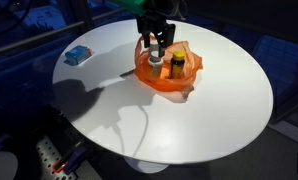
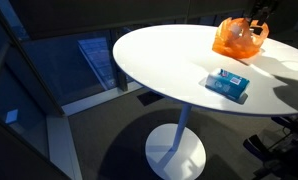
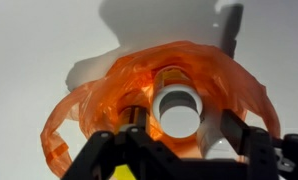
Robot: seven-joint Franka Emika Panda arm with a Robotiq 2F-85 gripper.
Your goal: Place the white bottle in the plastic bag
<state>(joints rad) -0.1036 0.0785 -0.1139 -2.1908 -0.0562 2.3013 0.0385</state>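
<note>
The orange plastic bag point(image 1: 185, 78) lies open on the round white table point(image 1: 189, 120); it also shows in an exterior view point(image 2: 237, 40) and fills the wrist view point(image 3: 89, 110). My gripper point(image 1: 155, 47) hangs right over the bag's mouth, open over the white bottle point(image 1: 154, 58). In the wrist view the white bottle point(image 3: 177, 108) sits between the fingers point(image 3: 184, 135), its round end pointing up at the camera. A yellow-brown bottle point(image 1: 176, 66) stands inside the bag beside it.
A blue packet point(image 1: 77, 55) lies on the table away from the bag; it also shows in an exterior view point(image 2: 227, 83). The table stands on a single pedestal point(image 2: 177, 150). Dark floor and cables surround it.
</note>
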